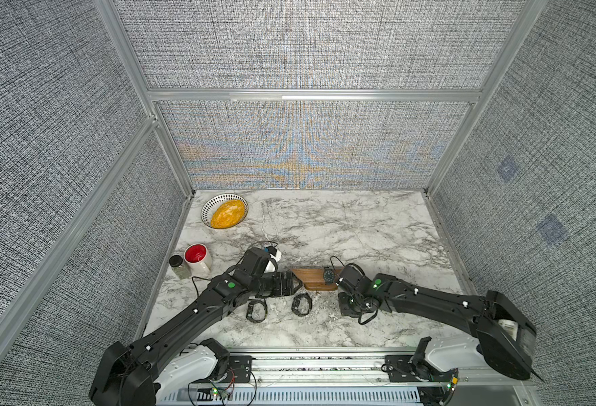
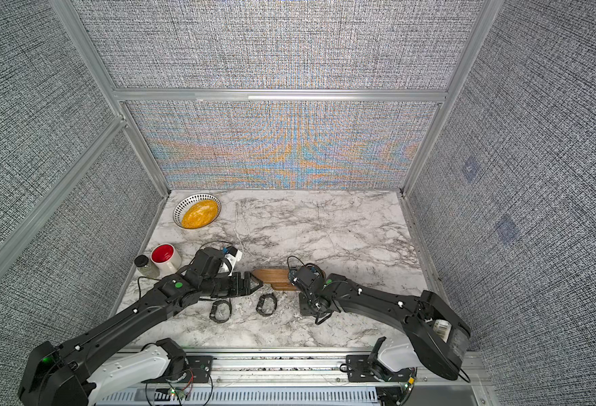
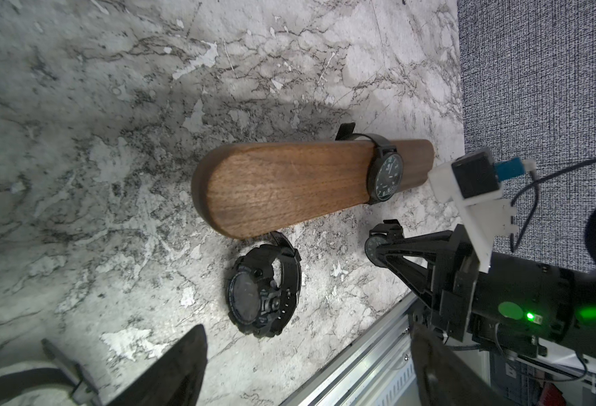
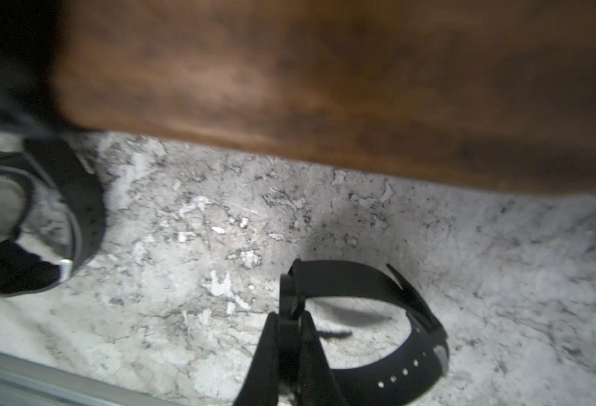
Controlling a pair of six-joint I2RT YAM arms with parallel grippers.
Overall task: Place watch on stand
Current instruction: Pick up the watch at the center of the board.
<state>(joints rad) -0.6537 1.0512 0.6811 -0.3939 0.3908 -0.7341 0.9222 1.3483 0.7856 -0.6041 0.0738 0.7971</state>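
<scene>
Right wrist view: your right gripper is pinched shut on a black watch beside the stand; left gripper gapes wide, empty.

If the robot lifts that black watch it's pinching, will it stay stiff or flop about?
Likely a bit floppy: the watch has a thin buckled strap loop that may sag. The right pincer grips only one side, so it could swing. It looks slim, probably light.
</scene>
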